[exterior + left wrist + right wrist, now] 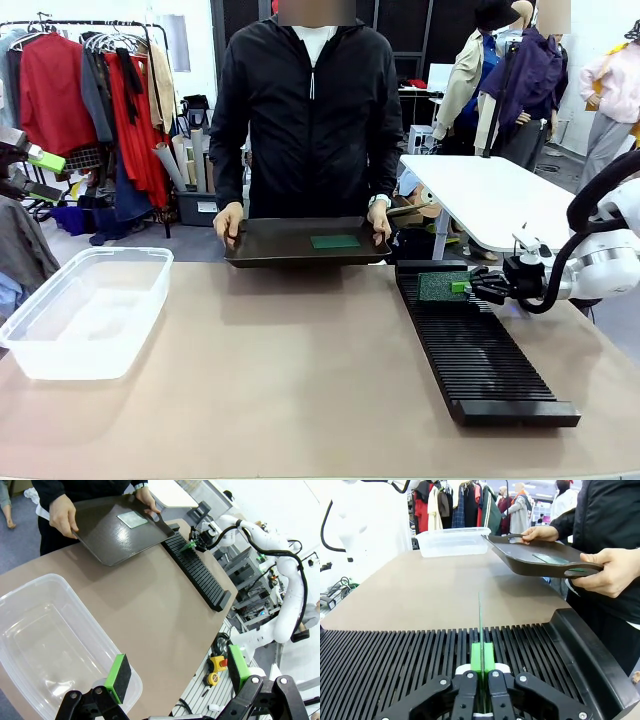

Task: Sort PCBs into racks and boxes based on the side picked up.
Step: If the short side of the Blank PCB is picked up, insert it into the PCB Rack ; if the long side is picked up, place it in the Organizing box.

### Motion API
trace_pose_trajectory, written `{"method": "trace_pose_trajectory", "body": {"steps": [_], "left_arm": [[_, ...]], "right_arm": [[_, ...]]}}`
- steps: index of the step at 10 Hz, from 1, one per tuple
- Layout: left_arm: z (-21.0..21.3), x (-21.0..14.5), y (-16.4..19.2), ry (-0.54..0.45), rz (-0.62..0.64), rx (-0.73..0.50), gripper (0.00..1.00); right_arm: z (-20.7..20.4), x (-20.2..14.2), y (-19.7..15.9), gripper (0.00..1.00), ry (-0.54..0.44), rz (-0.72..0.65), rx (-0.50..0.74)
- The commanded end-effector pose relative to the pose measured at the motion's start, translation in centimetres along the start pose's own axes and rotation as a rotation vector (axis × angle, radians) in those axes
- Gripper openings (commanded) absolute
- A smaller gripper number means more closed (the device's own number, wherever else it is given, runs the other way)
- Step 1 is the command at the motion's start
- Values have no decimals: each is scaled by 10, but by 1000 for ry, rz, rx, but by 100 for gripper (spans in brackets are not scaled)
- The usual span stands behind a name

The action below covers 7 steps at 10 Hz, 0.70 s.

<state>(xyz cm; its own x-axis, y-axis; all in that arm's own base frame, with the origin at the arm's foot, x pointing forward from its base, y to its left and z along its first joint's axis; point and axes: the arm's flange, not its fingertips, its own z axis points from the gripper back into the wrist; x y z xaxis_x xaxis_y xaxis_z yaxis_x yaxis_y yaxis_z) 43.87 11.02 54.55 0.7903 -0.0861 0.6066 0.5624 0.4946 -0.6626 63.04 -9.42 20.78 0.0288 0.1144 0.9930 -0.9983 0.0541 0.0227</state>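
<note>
Right wrist view: right claw clamps a thin green PCB board edge-on at a slot of the long black slotted plastic rack; next, probably seat it squarely, then release; left claw gapes above the clear plastic tub; a person's dark shallow tray holds another green board, nothing blocking the slots.

The right arm reaches in low from the right side with its wrist level. The right gripper points toward the middle, its jaws pressed together on one edge of an upright PCB. The left gripper is held high at the far left, tilted downward, its jaws spread wide and the green pads well apart.
</note>
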Motion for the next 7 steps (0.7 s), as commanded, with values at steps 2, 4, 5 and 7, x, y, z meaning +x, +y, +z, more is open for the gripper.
{"method": "trace_pose_trajectory", "body": {"steps": [2,4,5,7], "left_arm": [[0,0,-2,-4,-2,-7,100],[0,0,-2,-4,-2,-7,100],[0,0,-2,-4,-2,-7,100],[0,0,-2,-4,-2,-7,100]], "right_arm": [[11,-13,-8,0,52,4,0],[14,-16,-6,0,21,20,3],[15,-18,-6,0,16,16,-1],[14,-15,-6,19,5,13,-14]]}}
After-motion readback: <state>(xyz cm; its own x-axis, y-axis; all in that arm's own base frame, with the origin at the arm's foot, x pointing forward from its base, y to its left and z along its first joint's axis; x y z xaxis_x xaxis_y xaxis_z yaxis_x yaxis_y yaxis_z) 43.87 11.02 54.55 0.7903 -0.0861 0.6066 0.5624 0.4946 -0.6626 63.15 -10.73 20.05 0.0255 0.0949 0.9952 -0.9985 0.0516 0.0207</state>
